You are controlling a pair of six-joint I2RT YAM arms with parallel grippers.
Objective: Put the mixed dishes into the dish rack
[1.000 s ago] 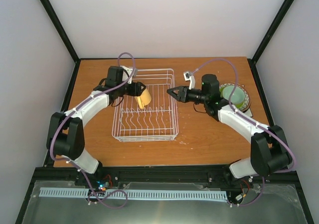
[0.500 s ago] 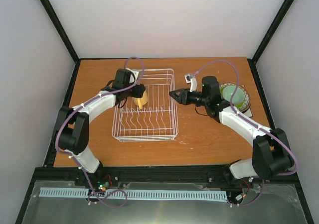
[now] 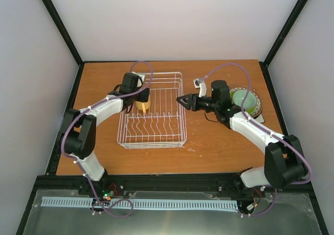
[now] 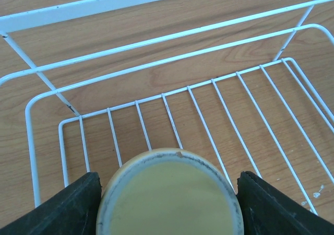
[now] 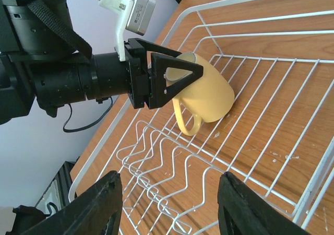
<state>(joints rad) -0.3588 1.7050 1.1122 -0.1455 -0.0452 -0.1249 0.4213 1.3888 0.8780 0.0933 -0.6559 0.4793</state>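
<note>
Shifting from mid-rack toward the far-left corner, the glossy yellow cup (image 3: 142, 105) now hangs gripped in the left jaws, low inside the white wire dish rack (image 3: 156, 141) — release looks close — while the right jaws have widened, empty, beside the rack's right rim.

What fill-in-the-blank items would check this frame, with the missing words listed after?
The left claw grips a cup that is ____ in colour.
The right claw holds ____.
The pale mint bowl sits on the ____ arm's side of the dish rack.
Missing words: yellow; nothing; right.
</note>
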